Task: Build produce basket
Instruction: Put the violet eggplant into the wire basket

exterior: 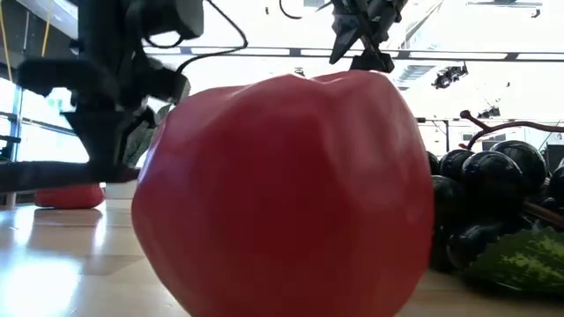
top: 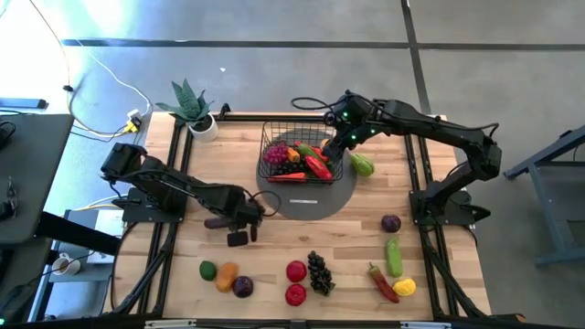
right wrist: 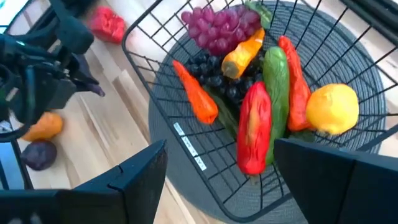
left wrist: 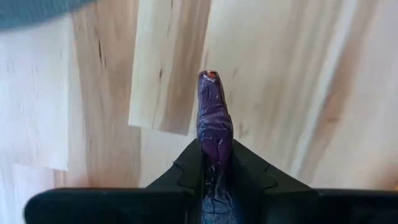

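The left gripper (left wrist: 216, 180) had its jaws clamped on a slim purple vegetable (left wrist: 213, 121), probably an eggplant, gripped by its rear half so the tip pointed forward, clear of the pale wooden bench (left wrist: 311, 93). That grip looked meant to leave the free end able to slide into the basket. In the overhead view this gripper (top: 239, 219) hung above the bench left of the basket (top: 302, 155).

The right gripper (right wrist: 217, 168) hovered above the basket's (right wrist: 186, 149) right side, jaws apart and empty, apparently waiting over the load.

The basket, black wire grid, sat on a flat grey disc (top: 320, 203) at the back of the bench. It already held purple grapes (right wrist: 221, 28), dark grapes (right wrist: 214, 74), a carrot (right wrist: 196, 93), a red pepper (right wrist: 254, 127), a cucumber (right wrist: 275, 87) and a yellow fruit (right wrist: 333, 109), heaped loosely. More produce lay along the front edge, including a red apple (top: 296, 270).
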`<state>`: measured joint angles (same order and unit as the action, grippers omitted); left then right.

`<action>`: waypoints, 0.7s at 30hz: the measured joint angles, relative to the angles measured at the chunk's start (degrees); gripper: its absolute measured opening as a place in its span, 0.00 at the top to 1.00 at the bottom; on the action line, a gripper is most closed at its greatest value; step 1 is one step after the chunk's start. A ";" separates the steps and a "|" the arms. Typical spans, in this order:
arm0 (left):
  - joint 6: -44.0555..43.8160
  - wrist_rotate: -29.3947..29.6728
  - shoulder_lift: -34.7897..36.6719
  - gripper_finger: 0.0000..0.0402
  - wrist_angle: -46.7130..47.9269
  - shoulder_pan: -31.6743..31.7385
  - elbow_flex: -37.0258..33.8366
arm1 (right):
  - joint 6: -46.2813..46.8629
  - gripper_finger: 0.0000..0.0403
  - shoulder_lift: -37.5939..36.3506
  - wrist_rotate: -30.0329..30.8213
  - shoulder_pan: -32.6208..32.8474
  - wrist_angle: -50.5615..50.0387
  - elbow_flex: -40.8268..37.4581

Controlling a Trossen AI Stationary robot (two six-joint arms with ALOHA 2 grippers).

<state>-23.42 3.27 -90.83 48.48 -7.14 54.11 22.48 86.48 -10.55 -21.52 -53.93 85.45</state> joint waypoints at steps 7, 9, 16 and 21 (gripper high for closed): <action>2.02 5.94 0.07 0.91 5.23 0.45 5.39 | 0.90 0.32 0.00 0.78 1.56 -2.17 0.00; 3.23 6.63 0.07 0.91 5.99 1.17 6.59 | 2.56 0.32 0.00 1.88 1.97 -2.95 0.00; 7.50 9.82 0.09 0.91 8.38 6.17 12.24 | 4.51 0.32 0.01 5.11 4.28 -6.80 0.00; 12.23 9.87 0.57 0.91 9.06 9.41 18.20 | 6.19 0.32 0.00 7.42 6.02 -8.72 0.00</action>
<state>-11.19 13.14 -90.26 57.54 2.27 72.31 28.66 86.48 -3.12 -15.50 -62.65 85.45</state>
